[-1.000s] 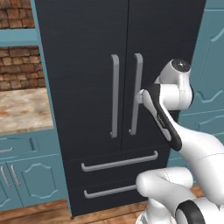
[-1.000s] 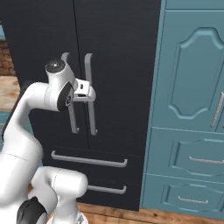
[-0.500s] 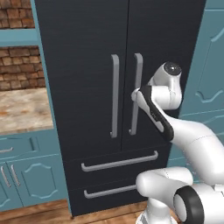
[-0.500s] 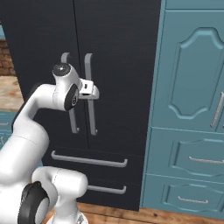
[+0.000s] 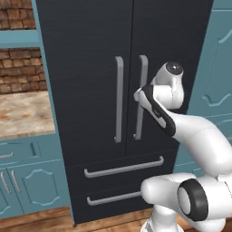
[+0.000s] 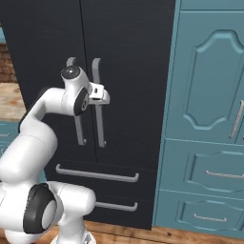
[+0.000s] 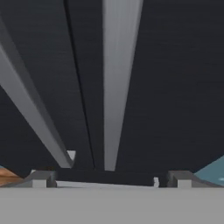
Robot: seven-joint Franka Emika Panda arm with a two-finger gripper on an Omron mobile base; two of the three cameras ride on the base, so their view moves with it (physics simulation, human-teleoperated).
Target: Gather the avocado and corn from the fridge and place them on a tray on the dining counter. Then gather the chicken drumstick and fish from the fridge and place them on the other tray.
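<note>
The tool [image 6: 106,95], jaws spread wide and grasping nothing, is lining up on the tall charcoal-black fridge [image 5: 90,54]'s right-hand grey bar handle [image 7: 116,87] directly ahead, between its fingertips, so it needs to advance, clamp and pull.

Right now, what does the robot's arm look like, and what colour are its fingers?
The glossy white rounded arm is made of fat, smooth segments with dark charcoal-black bands and caps at the joints. A round dark disc with a small shiny centre tops its upper joint. The white gripper carries two small grey blocky fingers. No cables show.
</note>
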